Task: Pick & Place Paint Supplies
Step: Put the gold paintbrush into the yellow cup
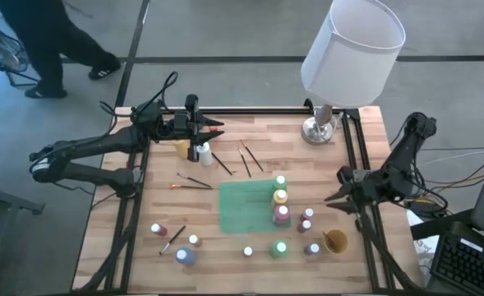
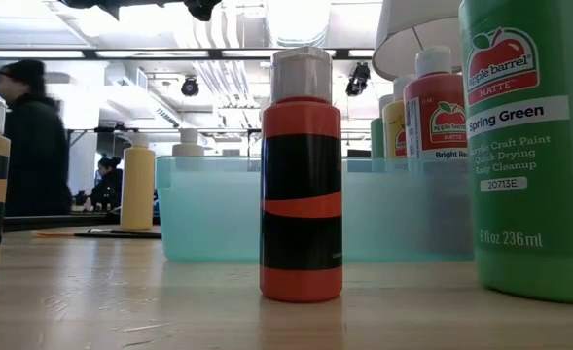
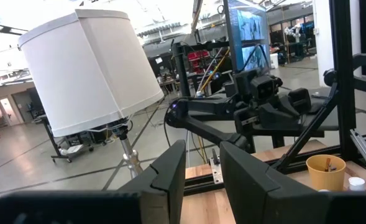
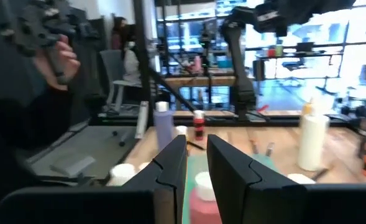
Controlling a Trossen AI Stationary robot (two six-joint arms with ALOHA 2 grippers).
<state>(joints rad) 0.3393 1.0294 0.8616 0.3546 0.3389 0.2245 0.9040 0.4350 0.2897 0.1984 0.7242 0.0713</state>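
On the wooden bench point(image 1: 250, 156), the paint bottles point(image 1: 281, 215) stand mostly along the right edge of the green mat point(image 1: 246, 205) and across the near side. Thin brushes point(image 1: 250, 156) lie toward the far side. The left claw point(image 1: 213, 127) hovers at the far left above a white bottle point(image 1: 206, 153), fingers slightly parted, grasping nothing. The right claw point(image 1: 330, 197) sits at the right, just beside the bottles, fingers narrowly parted and empty. A tan cup point(image 1: 335, 241) stands near right, and a lamp point(image 1: 340, 66) far right.
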